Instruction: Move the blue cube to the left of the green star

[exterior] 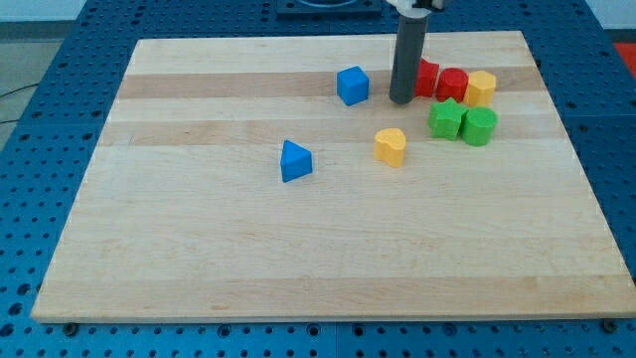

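The blue cube (352, 86) sits on the wooden board near the view's top, left of centre-right. The green star (446, 118) lies to its right and a little lower, touching a green cylinder (480, 126). My tip (401, 100) rests on the board between them, just right of the blue cube with a small gap, and up-left of the green star. The rod rises straight up from it and partly hides a red block (427, 77).
A second red block (453, 84) and a yellow block (481, 87) stand in a row right of the rod. A yellow heart-like block (391, 145) lies below the tip. A blue triangle (295, 161) lies near the board's middle.
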{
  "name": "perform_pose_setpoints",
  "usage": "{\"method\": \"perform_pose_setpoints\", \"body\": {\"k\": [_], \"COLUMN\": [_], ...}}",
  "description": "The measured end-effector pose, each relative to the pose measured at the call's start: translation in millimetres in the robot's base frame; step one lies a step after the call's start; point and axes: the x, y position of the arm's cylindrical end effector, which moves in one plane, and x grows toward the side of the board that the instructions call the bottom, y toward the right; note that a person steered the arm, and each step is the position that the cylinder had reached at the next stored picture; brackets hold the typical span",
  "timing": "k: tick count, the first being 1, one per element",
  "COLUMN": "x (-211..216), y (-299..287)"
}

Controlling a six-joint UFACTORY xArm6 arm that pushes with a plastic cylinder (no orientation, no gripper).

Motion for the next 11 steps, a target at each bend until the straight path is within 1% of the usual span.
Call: {"method": "perform_pose_setpoints", "body": {"k": [1, 2, 3, 4, 5, 6, 7, 8, 9, 10, 11], "x": [2.4, -4.2, -4.2, -32.7, -53.0, -47.5, -94.6, -75.9, -27.4, -5.4, 3.6], "y": [-11.0, -13.8, 3.6, 1.8, -13.7, -16.1, -81.5, -125.5, -92.0, -74.1, -67.2]}}
